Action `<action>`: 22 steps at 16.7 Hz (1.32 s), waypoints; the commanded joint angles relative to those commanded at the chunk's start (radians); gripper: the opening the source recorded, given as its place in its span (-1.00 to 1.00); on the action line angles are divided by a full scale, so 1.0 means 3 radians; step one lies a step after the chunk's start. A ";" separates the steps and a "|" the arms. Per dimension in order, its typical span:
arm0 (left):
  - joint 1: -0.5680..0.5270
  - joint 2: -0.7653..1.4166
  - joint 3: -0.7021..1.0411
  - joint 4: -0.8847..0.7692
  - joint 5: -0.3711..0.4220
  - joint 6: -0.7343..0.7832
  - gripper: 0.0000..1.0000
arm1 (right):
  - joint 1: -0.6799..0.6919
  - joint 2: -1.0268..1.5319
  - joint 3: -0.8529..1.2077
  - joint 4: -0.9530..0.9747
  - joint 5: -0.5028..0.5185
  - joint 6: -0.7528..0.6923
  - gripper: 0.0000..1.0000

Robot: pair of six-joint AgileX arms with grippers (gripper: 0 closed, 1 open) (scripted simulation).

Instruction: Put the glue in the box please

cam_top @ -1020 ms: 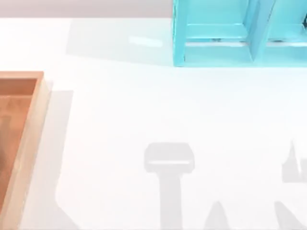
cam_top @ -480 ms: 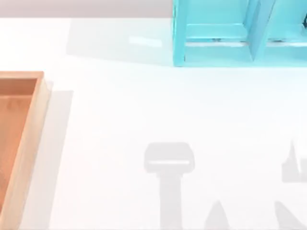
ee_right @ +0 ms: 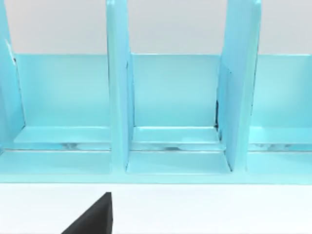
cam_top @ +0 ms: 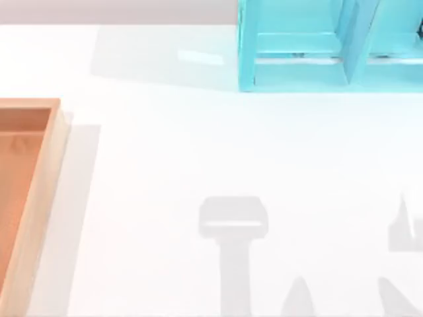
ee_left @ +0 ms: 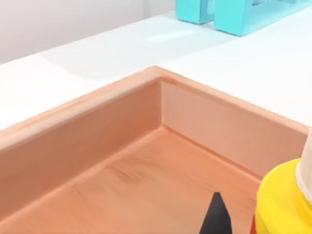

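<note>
The white table [cam_top: 198,145] stretched wide, the light blue shelf unit [ee_right: 165,112] facing the right gripper. The box [ee_left: 146,161] lay under the left gripper, the glue [ee_left: 285,200] just beside its dark fingertip [ee_left: 214,217], over the floor; grip impossible to tell.

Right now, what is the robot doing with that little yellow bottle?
The left arm's camera looks down into a corner of the wooden box, and the yellow glue sits right at the camera, over the box's orange-brown floor. A dark fingertip of the left pincer pokes in beside it. Whether the bottle rests on the floor or hangs above it cannot be told. The right arm faces the light blue shelf at the table's far side.
</note>
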 joint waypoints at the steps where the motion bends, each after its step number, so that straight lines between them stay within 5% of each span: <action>1: 0.0000 0.0000 0.0000 0.0000 0.0000 0.0000 -1.00 | 0.0000 0.0000 0.0000 0.0000 0.0000 0.0000 1.00; 7: -0.0120 -0.0089 -0.0143 0.0350 0.0027 -0.0363 -1.00 | 0.0000 0.0000 0.0000 0.0000 0.0000 0.0000 1.00; 17: -0.0458 -0.0324 -0.0644 0.2501 0.0188 -0.2167 -1.00 | 0.0000 0.0000 0.0000 0.0000 0.0000 0.0000 1.00; 22: -0.0638 -0.0460 -0.0852 0.3039 0.0284 -0.2693 -1.00 | 0.0000 0.0000 0.0000 0.0000 0.0000 0.0000 1.00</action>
